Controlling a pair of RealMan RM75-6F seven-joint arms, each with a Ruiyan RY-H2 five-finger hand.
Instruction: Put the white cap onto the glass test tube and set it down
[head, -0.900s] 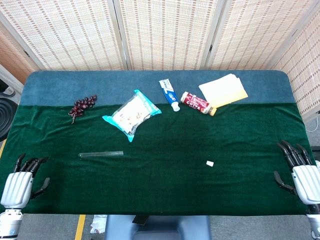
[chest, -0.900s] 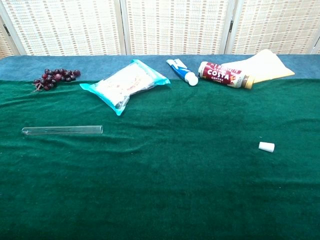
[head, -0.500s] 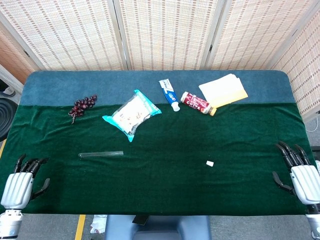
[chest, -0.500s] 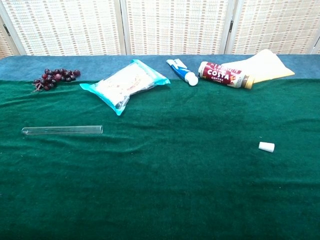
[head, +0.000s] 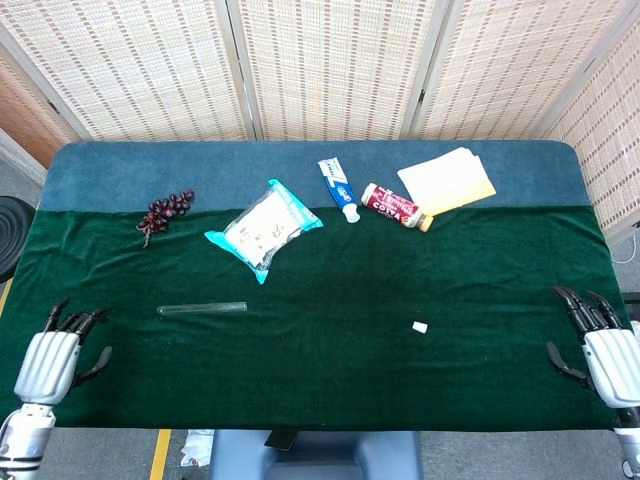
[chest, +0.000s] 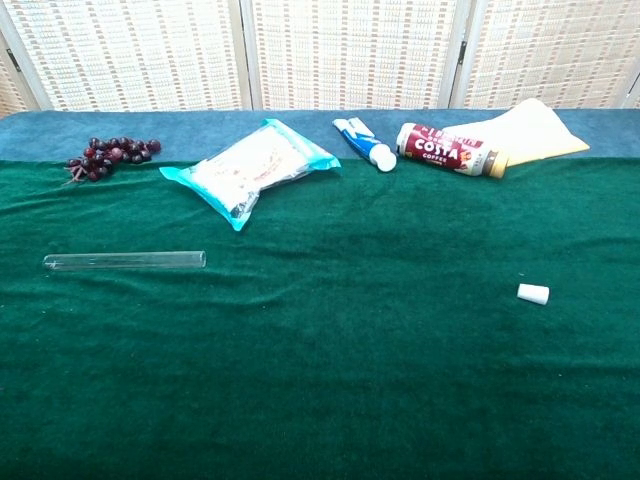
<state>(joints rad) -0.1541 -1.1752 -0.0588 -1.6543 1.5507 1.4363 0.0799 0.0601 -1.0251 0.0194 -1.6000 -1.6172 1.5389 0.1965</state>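
While the left hand moves and the right waits, both with fingers spread and empty, the tube (head: 201, 310) and cap (head: 421, 327) lie well apart.

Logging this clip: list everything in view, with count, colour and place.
glass test tube: 1, clear, lying on green cloth, left
white cap: 1, white, green cloth, right of centre
grapes: 1 bunch, dark red, far left
snack packet: 1, white and blue, centre left
toothpaste tube: 1, white and blue, far centre
Costa bottle: 1, red, lying by papers
papers: stack, pale yellow, far right
left hand: open, near left edge
right hand: open, near right edge
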